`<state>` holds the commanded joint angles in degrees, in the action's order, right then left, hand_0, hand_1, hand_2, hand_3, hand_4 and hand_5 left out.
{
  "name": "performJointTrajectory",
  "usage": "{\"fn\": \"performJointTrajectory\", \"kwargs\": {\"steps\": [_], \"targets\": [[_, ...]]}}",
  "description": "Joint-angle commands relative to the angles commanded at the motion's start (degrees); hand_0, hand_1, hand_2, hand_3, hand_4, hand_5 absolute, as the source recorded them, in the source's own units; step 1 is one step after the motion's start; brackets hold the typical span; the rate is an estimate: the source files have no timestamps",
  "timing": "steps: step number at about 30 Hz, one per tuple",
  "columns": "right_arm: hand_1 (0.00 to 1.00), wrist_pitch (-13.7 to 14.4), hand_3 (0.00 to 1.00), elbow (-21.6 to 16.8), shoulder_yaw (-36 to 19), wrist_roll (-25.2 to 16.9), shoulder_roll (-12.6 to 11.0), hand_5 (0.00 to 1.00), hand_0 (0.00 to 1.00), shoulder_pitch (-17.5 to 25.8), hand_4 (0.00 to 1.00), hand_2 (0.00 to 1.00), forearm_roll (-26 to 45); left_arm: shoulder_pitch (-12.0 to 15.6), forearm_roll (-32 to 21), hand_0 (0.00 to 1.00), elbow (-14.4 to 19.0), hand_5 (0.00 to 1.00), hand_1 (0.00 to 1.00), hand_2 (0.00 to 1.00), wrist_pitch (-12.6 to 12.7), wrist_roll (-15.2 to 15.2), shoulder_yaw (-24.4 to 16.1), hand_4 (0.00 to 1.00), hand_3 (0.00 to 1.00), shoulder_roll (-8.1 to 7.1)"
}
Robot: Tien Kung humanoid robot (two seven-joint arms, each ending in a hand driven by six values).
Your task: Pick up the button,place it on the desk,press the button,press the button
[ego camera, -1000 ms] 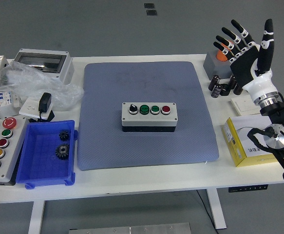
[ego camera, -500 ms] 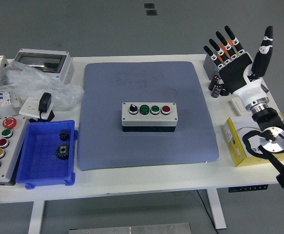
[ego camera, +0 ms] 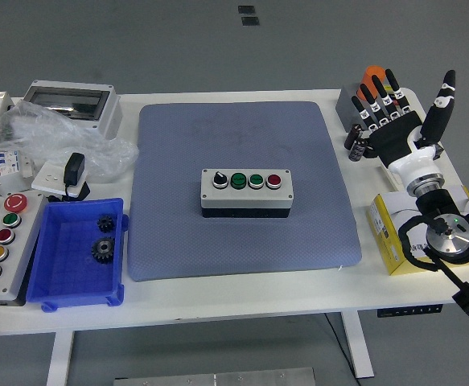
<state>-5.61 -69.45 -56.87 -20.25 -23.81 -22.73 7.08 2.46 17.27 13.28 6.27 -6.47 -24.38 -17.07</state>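
Grey and long, the button box (ego camera: pixel 246 191) lies flat in the middle of the blue mat (ego camera: pixel 170 233), its long side going left to right and its four buttons facing up. A blue bin (ego camera: pixel 57 285) with gears sits to its left, and a yellow box (ego camera: pixel 388 241) to its right. The right hand (ego camera: pixel 397 121) is well apart from the box with its fingers (ego camera: pixel 376 96) spread and holding nothing, and it has dropped lower than a moment ago.
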Motion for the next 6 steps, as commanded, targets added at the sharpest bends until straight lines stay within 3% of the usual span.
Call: {"fn": "performJointTrajectory", "kwargs": {"steps": [1, 2, 6], "targets": [[0.75, 0.0, 0.796, 0.0, -0.1, 0.0, 0.0, 0.998, 0.817, 0.1, 0.998, 0.79, 0.1, 0.0, 0.0, 0.621, 0.0, 0.337, 0.657, 0.625, 0.0, 0.0, 0.0, 0.706, 0.688, 0.02], [0.659, 0.1, 0.684, 0.0, -0.2, 0.0, 0.1, 0.971, 0.721, 0.1, 0.998, 0.678, 0.0, 0.0, 0.0, 0.621, 0.0, 0.337, 0.657, 0.625, 0.0, 0.0, 0.0, 0.707, 0.686, 0.02], [0.659, 0.9, 0.684, 0.0, -1.3, 0.5, 0.1, 0.971, 0.721, 0.5, 0.998, 0.678, -2.1, 0.0, 0.1, 0.621, 0.0, 0.337, 0.657, 0.625, 0.0, 0.0, -0.1, 0.707, 0.686, 0.0]]}}
